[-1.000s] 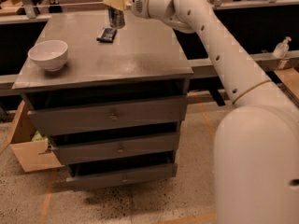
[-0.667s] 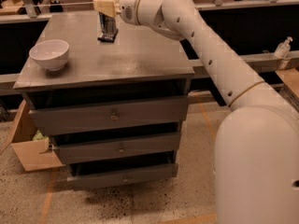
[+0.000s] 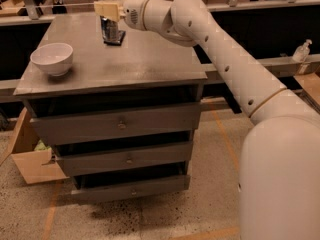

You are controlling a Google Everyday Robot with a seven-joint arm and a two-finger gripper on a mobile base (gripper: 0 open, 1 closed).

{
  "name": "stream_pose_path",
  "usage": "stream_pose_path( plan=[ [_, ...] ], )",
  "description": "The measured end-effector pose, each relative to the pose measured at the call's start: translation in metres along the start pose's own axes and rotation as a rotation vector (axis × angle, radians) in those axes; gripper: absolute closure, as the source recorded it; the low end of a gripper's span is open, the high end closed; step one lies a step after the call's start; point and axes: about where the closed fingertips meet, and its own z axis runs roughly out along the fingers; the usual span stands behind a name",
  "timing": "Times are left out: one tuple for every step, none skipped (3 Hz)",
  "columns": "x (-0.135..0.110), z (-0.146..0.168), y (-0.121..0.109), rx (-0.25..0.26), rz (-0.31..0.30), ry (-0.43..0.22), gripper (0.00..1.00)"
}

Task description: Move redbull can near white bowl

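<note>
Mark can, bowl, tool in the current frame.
can (image 3: 109,30): camera view, silver side under the tool.
bowl (image 3: 52,64): camera view, outer wall.
tool (image 3: 107,12): camera view, between fingertips, at the can's top.

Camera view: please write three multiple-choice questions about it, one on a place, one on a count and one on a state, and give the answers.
1. Where on top of the cabinet is the white bowl?
A. near the front left corner
B. near the back right corner
C. in the centre

2. How many drawers does the cabinet have?
A. two
B. three
C. five

3. How is the can placed?
A. lying on its side
B. upright
C. upside down inside the bowl

Answers:
1 A, the bowl sits by the front left corner as seen in the view.
2 B, three drawer fronts are stacked below the top.
3 B, the can is upright near the back edge, directly under the tool.
</note>
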Motion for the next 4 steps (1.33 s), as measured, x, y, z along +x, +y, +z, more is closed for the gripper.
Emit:
stream_pose_path(
  plan=[
    [0.005,0.006,0.022,-0.016,0.022,0.009,1.00],
    [0.016,0.018,0.033,-0.032,0.011,0.023,1.00],
    [0.031,0.035,0.032,-0.033,-0.034,0.039,1.00],
    [0.046,0.054,0.036,-0.042,-0.057,0.039,1.00]
  ],
)
